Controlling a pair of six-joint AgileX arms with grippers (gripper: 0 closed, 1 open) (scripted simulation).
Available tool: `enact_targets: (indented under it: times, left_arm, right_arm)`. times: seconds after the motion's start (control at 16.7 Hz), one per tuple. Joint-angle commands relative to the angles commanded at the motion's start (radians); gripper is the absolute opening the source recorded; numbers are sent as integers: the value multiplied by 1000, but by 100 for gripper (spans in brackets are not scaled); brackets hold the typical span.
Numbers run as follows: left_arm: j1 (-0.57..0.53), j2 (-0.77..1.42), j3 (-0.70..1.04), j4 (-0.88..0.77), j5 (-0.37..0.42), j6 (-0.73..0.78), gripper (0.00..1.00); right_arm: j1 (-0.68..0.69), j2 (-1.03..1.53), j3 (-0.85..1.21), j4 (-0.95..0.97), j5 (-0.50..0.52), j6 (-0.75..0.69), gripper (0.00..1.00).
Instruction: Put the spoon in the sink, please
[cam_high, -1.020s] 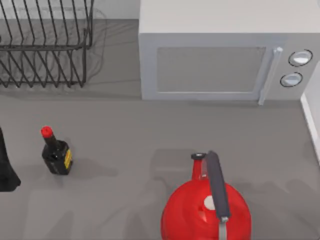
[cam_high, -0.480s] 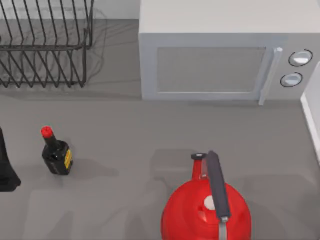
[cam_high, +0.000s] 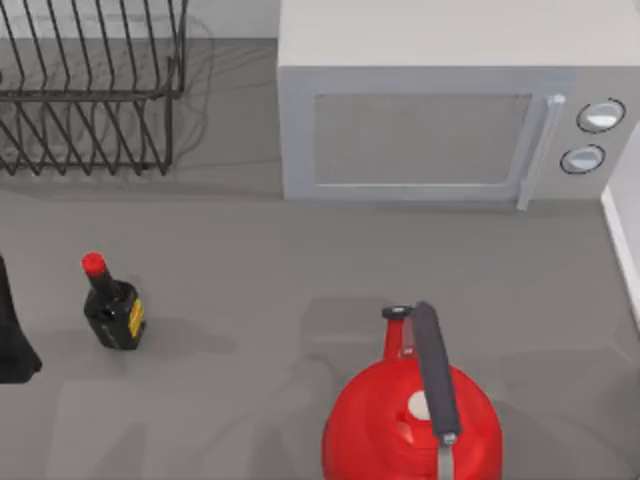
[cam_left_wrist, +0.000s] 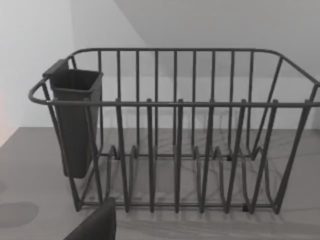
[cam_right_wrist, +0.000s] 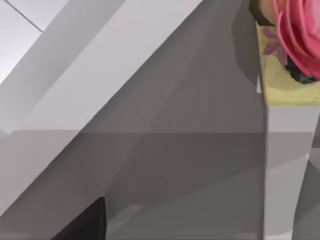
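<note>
The spoon is out of view, and so is the sink. My left arm (cam_high: 12, 340) is a dark shape at the table's left edge, left of a small bottle. A dark part of my left gripper (cam_left_wrist: 95, 225) pokes into the left wrist view in front of a black wire dish rack (cam_left_wrist: 175, 150). In the right wrist view a dark part of my right gripper (cam_right_wrist: 82, 222) lies over a grey surface beside pale slanted panels.
The dish rack (cam_high: 90, 90) stands at the back left, with a dark cutlery cup (cam_left_wrist: 75, 120) on one end. A grey microwave (cam_high: 440, 110) is at the back right. A dark red-capped bottle (cam_high: 112, 305) stands left, a red kettle near the front. A pink flower picture (cam_right_wrist: 290, 45) shows too.
</note>
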Motion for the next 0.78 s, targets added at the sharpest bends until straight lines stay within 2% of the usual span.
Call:
enact_targets:
  times: [0.06, 0.78]
  left_arm:
    - [0, 0, 0, 0, 0, 0, 100]
    - [0, 0, 0, 0, 0, 0, 100]
  right_arm:
    - [0, 0, 0, 0, 0, 0, 100]
    - [0, 0, 0, 0, 0, 0, 10]
